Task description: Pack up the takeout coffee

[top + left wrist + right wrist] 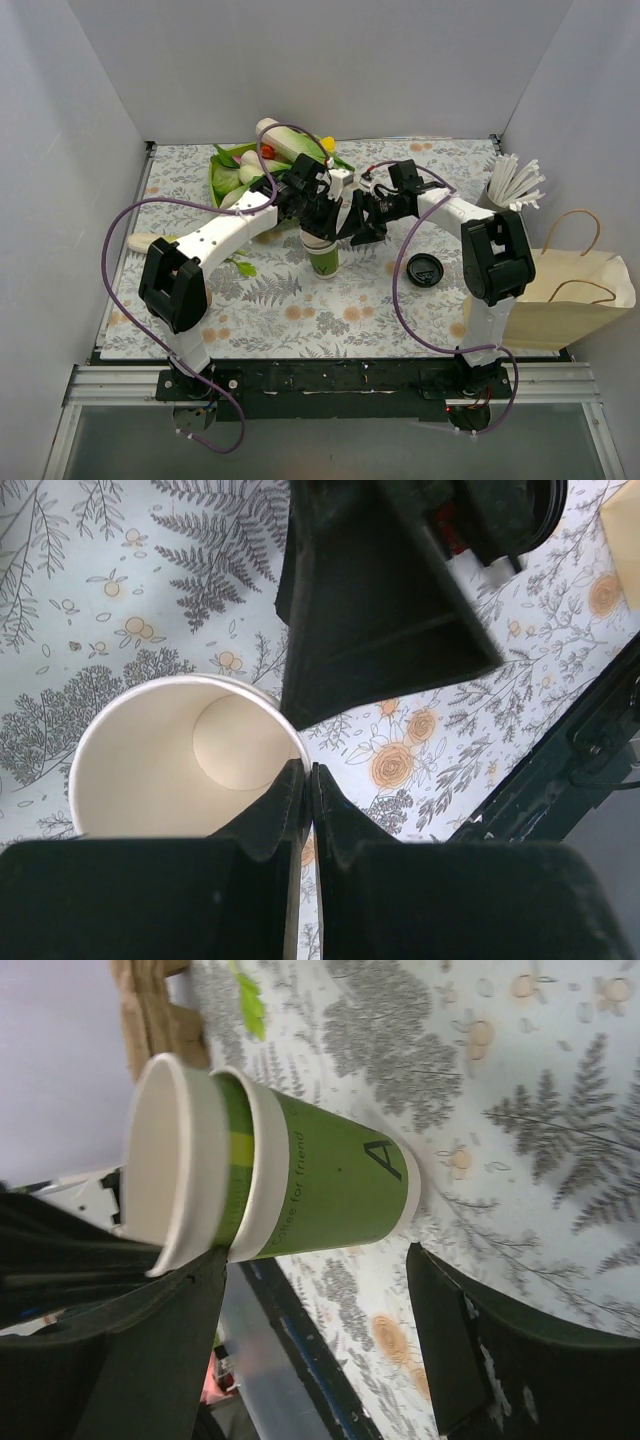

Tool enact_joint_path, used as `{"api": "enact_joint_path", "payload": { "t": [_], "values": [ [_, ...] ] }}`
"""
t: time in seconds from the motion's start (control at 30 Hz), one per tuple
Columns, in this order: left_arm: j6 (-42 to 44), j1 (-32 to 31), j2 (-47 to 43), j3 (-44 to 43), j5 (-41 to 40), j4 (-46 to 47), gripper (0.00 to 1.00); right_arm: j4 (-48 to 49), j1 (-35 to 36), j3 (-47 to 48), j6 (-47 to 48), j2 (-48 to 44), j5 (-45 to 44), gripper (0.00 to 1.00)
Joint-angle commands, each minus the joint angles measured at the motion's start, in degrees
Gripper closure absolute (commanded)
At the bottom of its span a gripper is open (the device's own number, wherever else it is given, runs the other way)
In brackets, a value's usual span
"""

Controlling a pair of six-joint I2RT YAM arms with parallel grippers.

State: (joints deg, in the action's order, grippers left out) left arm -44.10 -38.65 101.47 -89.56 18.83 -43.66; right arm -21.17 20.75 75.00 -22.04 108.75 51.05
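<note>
Two green paper cups (323, 258) stand nested on the floral cloth, neither with a lid. In the right wrist view the inner cup (185, 1160) sticks up out of the outer cup (330, 1180). My left gripper (312, 225) is shut on the inner cup's rim, one finger inside the cream-white inside (180, 760), jaws pinched (308, 780). My right gripper (358, 232) is open just right of the cups, its fingers still short of the outer cup (315, 1260). The round black lid (424, 269) lies flat on the cloth to the right.
A tan paper bag (560, 300) lies at the right edge. A grey cup of white straws (510, 185) stands at the back right. Vegetables on a green tray (280, 155) sit at the back. A cardboard carrier (150, 1010) lies at the left.
</note>
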Motion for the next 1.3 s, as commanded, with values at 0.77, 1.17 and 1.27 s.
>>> {"api": "enact_joint_path", "payload": {
  "t": [0.77, 1.17, 1.27],
  "values": [
    [10.26, -0.55, -14.1, -1.67, -3.71, -2.57, 1.0, -1.07, 4.12, 4.45, 7.8, -6.62, -7.37, 0.2],
    [16.41, 1.12, -20.87, -2.2, -17.23, 0.41, 1.0, -10.3, 7.19, 3.85, 44.08, -12.49, -13.43, 0.09],
    [15.62, 3.84, -21.05, -3.34, -20.74, 2.43, 1.0, -7.14, 9.29, -1.86, 52.7, -15.92, -14.13, 0.07]
  ]
}}
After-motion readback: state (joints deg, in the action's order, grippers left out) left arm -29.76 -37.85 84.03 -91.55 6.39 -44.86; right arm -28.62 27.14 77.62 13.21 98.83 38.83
